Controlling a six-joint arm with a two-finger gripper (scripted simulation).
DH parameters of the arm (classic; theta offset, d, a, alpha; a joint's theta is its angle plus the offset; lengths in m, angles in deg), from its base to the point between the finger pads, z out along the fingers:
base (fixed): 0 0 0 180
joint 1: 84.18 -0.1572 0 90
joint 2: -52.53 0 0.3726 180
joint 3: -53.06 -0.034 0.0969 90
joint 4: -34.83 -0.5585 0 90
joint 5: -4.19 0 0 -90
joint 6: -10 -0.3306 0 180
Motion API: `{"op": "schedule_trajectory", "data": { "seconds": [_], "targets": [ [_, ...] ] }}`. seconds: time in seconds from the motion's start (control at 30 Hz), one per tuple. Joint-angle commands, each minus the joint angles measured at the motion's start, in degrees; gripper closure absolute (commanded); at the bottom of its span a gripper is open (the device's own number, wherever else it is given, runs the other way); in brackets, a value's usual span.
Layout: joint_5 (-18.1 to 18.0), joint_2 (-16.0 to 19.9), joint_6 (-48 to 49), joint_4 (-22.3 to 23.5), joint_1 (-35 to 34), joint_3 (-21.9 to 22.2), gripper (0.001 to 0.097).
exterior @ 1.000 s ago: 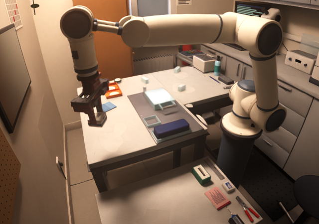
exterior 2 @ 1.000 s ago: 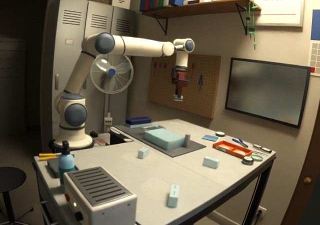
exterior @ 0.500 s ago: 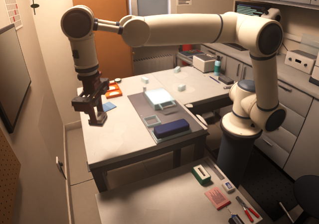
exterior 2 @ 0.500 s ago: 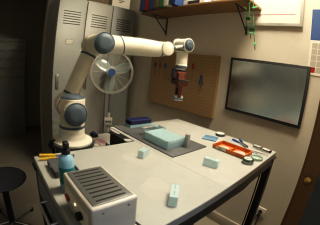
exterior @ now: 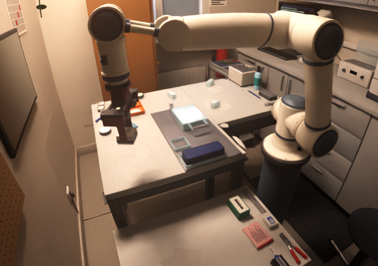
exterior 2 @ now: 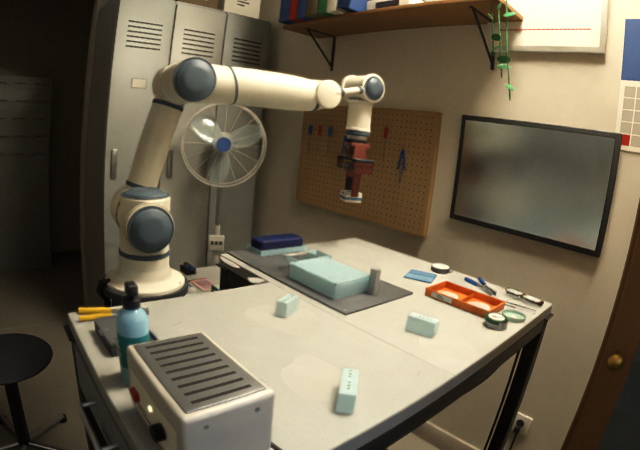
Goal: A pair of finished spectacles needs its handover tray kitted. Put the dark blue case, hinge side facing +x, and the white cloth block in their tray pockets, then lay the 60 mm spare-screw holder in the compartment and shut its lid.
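Note:
My gripper (exterior: 127,135) (exterior 2: 351,195) hangs high above the left part of the table, well clear of its top. The dark blue case (exterior: 203,152) (exterior 2: 276,241) lies in its pocket at the near end of the dark tray mat. The small square pocket (exterior: 180,143) beside it is empty. The lidded compartment (exterior: 189,117) (exterior 2: 328,276) sits further along the mat. Three pale holders lie on the table (exterior 2: 286,305) (exterior 2: 422,324) (exterior 2: 347,390). The gripper is closed on the white cloth block (exterior: 130,132) (exterior 2: 351,196).
An orange tray (exterior 2: 464,298) (exterior: 137,108) sits near the far edge with small round tins (exterior 2: 496,320) and spectacles (exterior 2: 523,295). A blue card (exterior 2: 420,276) lies by it. A bottle (exterior 2: 132,326) and a vented box (exterior 2: 199,388) stand at the other end.

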Motion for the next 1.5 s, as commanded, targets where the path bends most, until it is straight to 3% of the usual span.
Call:
{"op": "schedule_trajectory", "data": {
  "seconds": [0.0,0.9,1.17,1.47],
  "targets": [
    [-0.09,-0.73,0.72,0.01,0.22,-0.67,0.0966],
    [-0.96,-22.49,29.36,0.0,9.59,-23.33,0.0966],
    [-0.51,-26.65,35.94,0.0,12.17,-27.04,0.0966],
    [-0.2,-28.87,39.64,-0.01,13.68,-28.95,0.0966]
  ]
}}
